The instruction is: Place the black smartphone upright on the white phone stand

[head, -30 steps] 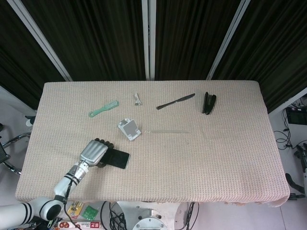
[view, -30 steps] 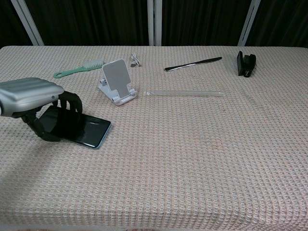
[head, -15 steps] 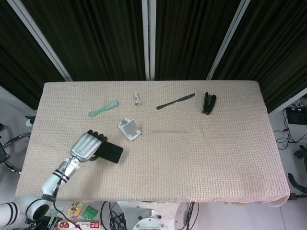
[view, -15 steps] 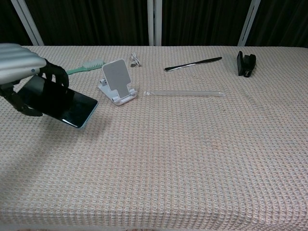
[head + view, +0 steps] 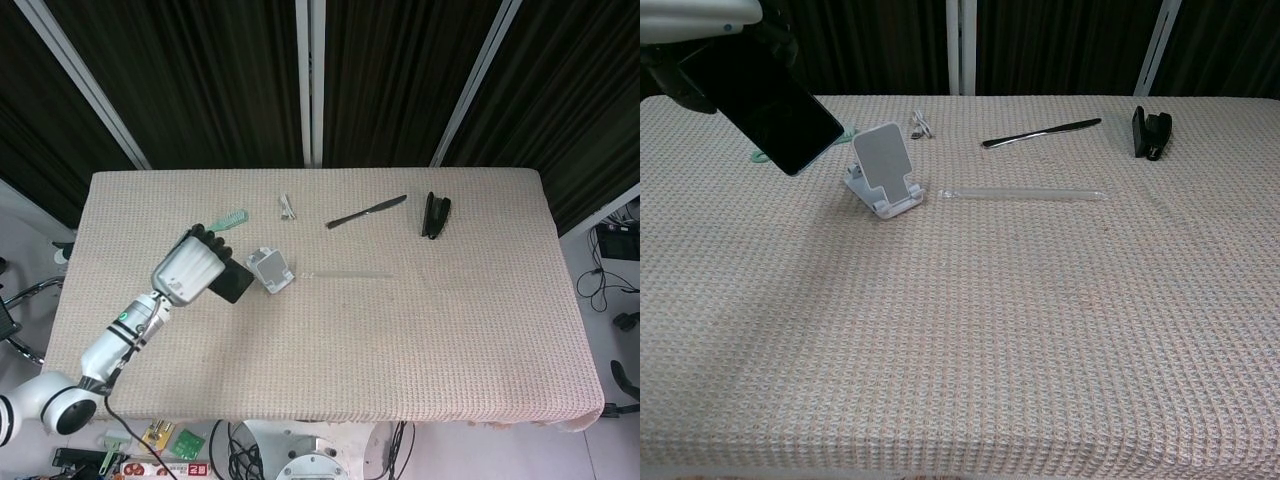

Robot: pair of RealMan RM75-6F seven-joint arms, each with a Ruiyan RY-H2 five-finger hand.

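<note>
My left hand (image 5: 190,270) grips the black smartphone (image 5: 232,283) and holds it in the air, tilted, just left of the white phone stand (image 5: 270,270). In the chest view the smartphone (image 5: 775,110) hangs at the upper left with its lower corner near the stand (image 5: 883,170), apart from it. Only the edge of the left hand (image 5: 700,20) shows there at the frame's top. The stand sits upright on the table with nothing on it. My right hand is in neither view.
A green brush (image 5: 215,228) lies behind my left hand. A small white cable (image 5: 287,207), a dark knife (image 5: 366,212) and a black stapler (image 5: 436,215) lie along the far side. A clear rod (image 5: 350,275) lies right of the stand on the beige tablecloth (image 5: 420,330).
My left hand has lifted the smartphone off the table and carried it up and toward the stand, tilting it more upright.
</note>
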